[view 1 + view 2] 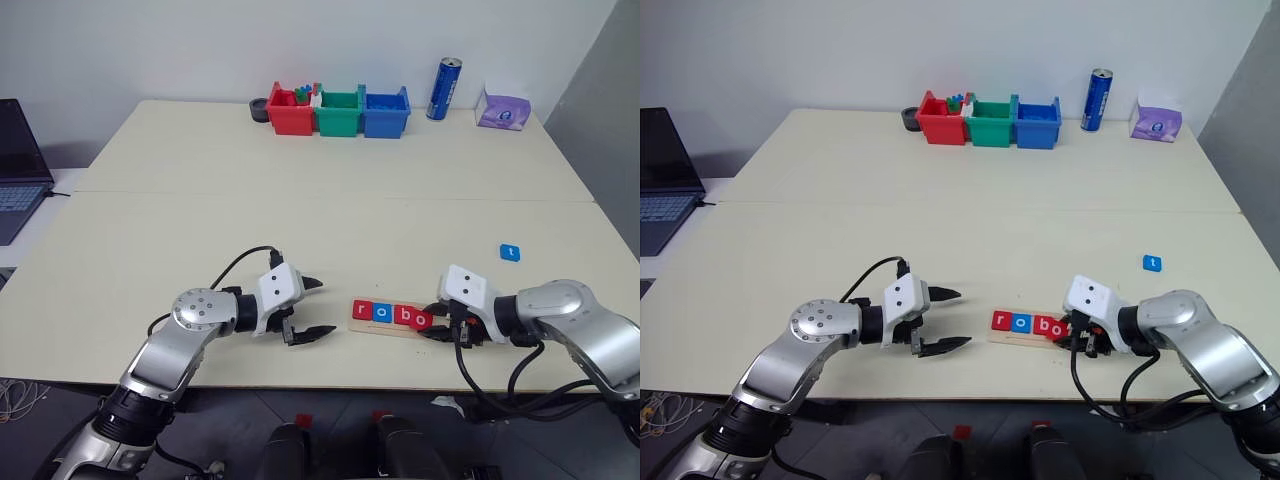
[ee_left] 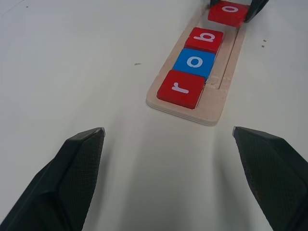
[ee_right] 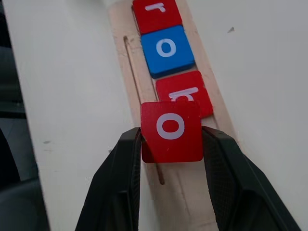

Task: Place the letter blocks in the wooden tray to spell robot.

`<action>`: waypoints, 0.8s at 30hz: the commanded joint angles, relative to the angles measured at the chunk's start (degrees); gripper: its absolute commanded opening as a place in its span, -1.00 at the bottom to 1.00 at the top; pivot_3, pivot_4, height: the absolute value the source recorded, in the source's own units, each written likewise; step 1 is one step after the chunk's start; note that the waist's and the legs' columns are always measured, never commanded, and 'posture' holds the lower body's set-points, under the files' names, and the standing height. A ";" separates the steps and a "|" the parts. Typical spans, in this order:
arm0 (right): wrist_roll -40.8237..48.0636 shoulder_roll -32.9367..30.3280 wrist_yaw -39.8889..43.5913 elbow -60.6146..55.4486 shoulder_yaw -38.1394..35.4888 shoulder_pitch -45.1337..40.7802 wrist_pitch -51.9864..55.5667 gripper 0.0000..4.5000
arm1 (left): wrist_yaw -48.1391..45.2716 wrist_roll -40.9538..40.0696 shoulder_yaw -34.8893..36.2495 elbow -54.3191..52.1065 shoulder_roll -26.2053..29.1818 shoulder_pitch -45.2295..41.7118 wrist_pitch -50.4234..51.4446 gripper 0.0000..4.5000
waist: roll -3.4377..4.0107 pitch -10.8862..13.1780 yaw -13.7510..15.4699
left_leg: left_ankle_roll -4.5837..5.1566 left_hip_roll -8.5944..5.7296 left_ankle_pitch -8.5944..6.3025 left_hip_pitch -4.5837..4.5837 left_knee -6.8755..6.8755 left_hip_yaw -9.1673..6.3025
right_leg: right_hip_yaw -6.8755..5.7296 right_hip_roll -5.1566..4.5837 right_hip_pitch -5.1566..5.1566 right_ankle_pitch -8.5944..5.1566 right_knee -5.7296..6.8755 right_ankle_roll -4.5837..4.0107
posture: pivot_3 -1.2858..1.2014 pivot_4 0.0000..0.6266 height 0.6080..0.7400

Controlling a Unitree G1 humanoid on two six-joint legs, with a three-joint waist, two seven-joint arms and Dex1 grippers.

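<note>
The right claw [image 3: 171,144] gripped a red "o" block [image 3: 171,129] over the wooden tray [image 2: 211,103], just past "r", "o", "b", apparently to seat it fourth. The left claw [image 1: 308,310] hung open nearby; the blue "t" block [image 1: 511,252] lay apart on the surface [image 1: 300,220].

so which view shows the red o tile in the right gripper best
The right wrist view: the red o tile sits large between the right gripper fingers, above the wooden tray. The left wrist view catches it at the edge; the eye views show it tiny.
</note>
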 commanded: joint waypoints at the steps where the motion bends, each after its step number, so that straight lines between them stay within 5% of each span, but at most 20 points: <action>1: -1.94 -0.23 0.12 0.58 1.14 -1.87 -1.48 -0.36 | 0.57 0.02 0.97 -2.28 0.07 0.14 -0.34 1.00 | 0.00 0.00 -0.01 | 0.00 0.01 0.00 0.00 -0.01 0.00 | 0.00 0.00 0.00 0.00 0.00 0.00 | 0.03 -0.52 1.00; 24: -6.66 -1.21 4.80 5.87 4.09 -4.65 -6.56 -0.36 | 1.47 -0.10 0.61 -2.83 -0.36 0.69 -0.21 1.00 | 0.00 0.00 -0.02 | 0.00 0.02 0.00 0.01 0.00 -0.01 | 0.00 0.01 0.00 0.00 0.01 -0.01 | 0.03 -0.52 1.00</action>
